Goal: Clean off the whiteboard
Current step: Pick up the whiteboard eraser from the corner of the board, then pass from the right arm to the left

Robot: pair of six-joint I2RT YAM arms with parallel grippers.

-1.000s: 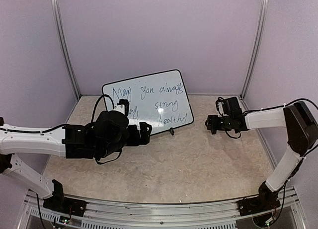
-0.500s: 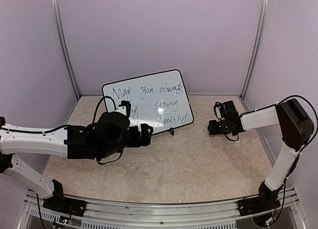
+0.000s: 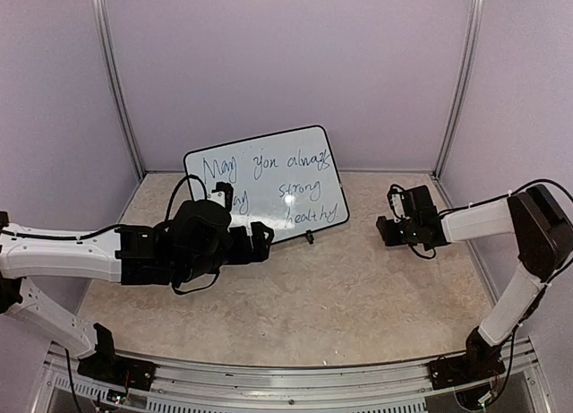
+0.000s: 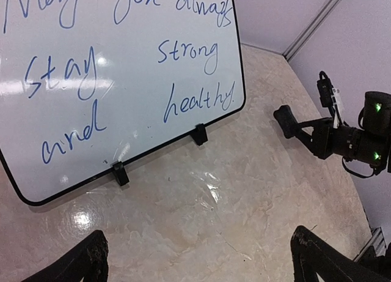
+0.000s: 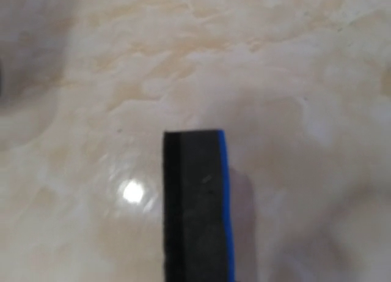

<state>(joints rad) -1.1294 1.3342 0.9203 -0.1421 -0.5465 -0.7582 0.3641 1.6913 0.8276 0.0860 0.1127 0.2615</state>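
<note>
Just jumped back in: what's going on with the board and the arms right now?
The right gripper has its jaws shut on the black-and-blue eraser, held low over the table to the right of the whiteboard. The left gripper hovers with jaws open in front of the board's lower left part, holding nothing. The board stands tilted at the back, its handwriting not yet wiped.

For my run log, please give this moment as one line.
whiteboard: writing not yet erased | left gripper: open, facing whiteboard | right gripper: shut on eraser, apart from whiteboard
</note>
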